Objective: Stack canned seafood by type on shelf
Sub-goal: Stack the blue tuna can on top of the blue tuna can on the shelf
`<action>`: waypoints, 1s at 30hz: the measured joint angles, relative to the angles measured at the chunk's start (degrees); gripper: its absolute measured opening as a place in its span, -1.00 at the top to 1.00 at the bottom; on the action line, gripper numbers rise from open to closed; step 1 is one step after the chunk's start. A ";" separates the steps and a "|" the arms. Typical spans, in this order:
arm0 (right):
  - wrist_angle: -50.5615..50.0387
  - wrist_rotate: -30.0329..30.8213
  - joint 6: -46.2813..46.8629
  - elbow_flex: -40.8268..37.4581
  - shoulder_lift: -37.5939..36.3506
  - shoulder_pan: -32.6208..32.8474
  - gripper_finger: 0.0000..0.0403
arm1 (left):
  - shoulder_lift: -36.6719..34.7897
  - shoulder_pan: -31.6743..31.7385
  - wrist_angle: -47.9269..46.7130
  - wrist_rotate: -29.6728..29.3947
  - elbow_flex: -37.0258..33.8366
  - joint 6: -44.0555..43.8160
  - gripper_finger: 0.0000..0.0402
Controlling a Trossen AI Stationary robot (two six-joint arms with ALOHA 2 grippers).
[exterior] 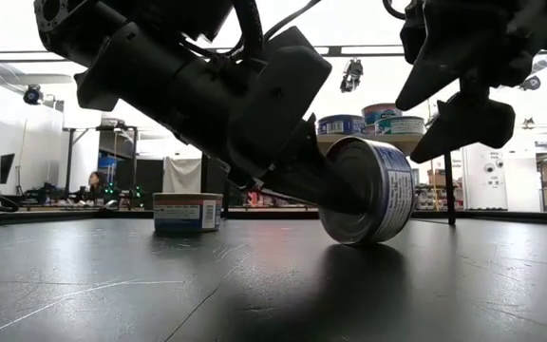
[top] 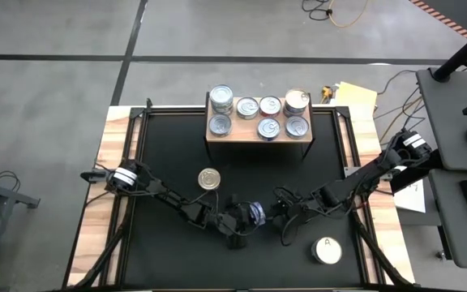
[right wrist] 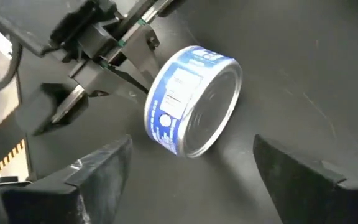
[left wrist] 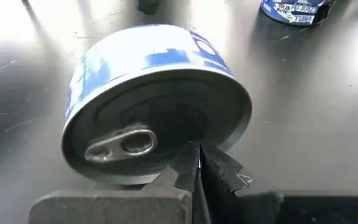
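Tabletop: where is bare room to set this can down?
Free: the black strip between the shelf and the gold-topped can, and the left side of the tabletop. Crowded: centre front, where both grippers flank the blue can, and the white-topped can.

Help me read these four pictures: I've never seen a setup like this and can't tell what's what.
It is a robot with two dark arms at a black table, sorting tins of seafood onto a small wooden shelf. One picture looks straight down, one looks level across the tabletop, and two come from cameras on the arms' wrists. Seven tins already sit on the shelf. A gold-topped tin and a white-topped tin lie loose on the table. In the middle a blue-labelled tin stands tipped on its edge. The left gripper, shut, presses against its ring-pull face; the right gripper is open beside it, holding nothing.
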 joint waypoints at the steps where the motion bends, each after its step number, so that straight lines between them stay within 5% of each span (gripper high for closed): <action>1: 0.21 0.13 0.00 0.00 0.26 -0.01 -0.63 | 0.13 0.00 0.02 0.00 0.00 -0.02 1.00; 9: -0.04 1.55 -2.63 0.96 4.00 -0.26 -0.69 | 2.31 0.02 6.08 -0.03 0.17 0.56 1.00; 20: -8.62 3.51 -16.61 14.43 14.62 -0.51 -0.58 | 3.16 0.06 6.84 -0.44 0.26 -0.22 1.00; 30: -16.94 5.17 -16.66 20.58 20.32 -0.66 -0.03 | 2.95 -0.47 6.63 -0.44 0.26 -0.44 1.00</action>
